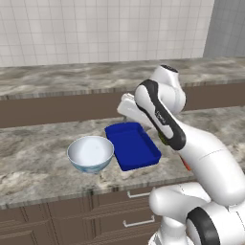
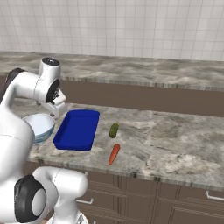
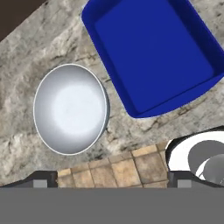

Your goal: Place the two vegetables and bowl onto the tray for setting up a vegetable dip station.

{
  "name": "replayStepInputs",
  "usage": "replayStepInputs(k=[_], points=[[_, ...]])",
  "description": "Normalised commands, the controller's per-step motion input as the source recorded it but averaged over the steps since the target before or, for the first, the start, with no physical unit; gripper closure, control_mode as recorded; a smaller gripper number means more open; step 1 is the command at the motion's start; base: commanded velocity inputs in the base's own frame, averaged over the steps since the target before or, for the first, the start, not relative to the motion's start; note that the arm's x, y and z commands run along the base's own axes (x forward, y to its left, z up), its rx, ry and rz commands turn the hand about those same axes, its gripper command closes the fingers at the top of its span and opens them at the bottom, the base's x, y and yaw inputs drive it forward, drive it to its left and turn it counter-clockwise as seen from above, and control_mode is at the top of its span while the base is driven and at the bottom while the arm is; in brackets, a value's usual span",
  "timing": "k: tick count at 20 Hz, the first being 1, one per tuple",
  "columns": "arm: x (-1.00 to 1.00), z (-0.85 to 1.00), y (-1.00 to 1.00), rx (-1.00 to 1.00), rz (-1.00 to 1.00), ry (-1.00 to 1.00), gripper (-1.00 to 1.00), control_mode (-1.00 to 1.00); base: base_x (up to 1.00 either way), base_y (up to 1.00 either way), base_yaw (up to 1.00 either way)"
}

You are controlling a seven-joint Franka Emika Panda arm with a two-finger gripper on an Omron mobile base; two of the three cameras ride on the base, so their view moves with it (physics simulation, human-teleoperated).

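Observation:
The blue tray (image 2: 76, 129) lies on the marble counter, with nothing in it. To its left stands the white bowl (image 2: 40, 126), upright and apart from the tray. Right of the tray lie the dark green cucumber (image 2: 114, 130) and, nearer the counter's front edge, the orange carrot (image 2: 114, 154). My gripper (image 2: 58, 110) hovers above the gap between bowl and tray. In the hand view the bowl (image 3: 70, 109) and tray (image 3: 153, 57) sit below, and the gripper (image 3: 112, 180) is open with its tips wide apart and nothing between them. From the left base view, bowl (image 1: 91, 153) and tray (image 1: 132, 145) sit side by side.
A higher counter ledge (image 2: 131, 70) runs along the tiled wall behind. Brown drawers (image 2: 131, 197) sit under the front edge. Bare marble (image 2: 175, 140) stretches right of the vegetables.

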Motion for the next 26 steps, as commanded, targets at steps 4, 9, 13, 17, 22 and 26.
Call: replayStepInputs(k=[4,9,13,17,22,26], points=[[-0.04,-0.06,0.12,0.0,-0.02,0.23,-1.0,-1.0,0.0,0.0,0.0],[-0.08,-0.12,0.12,0.0,-0.01,0.26,-1.0,-1.0,0.0,0.0,0.0],[-0.11,-0.2,0.11,0.0,0.0,0.12,-1.0,-1.0,0.0,0.0,0.0],[-0.15,-0.25,0.05,0.0,0.0,0.01,-1.0,-1.0,0.0,0.0,0.0],[-0.17,-0.28,0.04,0.0,0.0,-0.01,-1.0,-1.0,0.0,0.0,0.0],[-0.17,-0.31,0.02,-0.05,0.0,-0.09,-1.0,-1.0,0.0,0.0,0.0]])
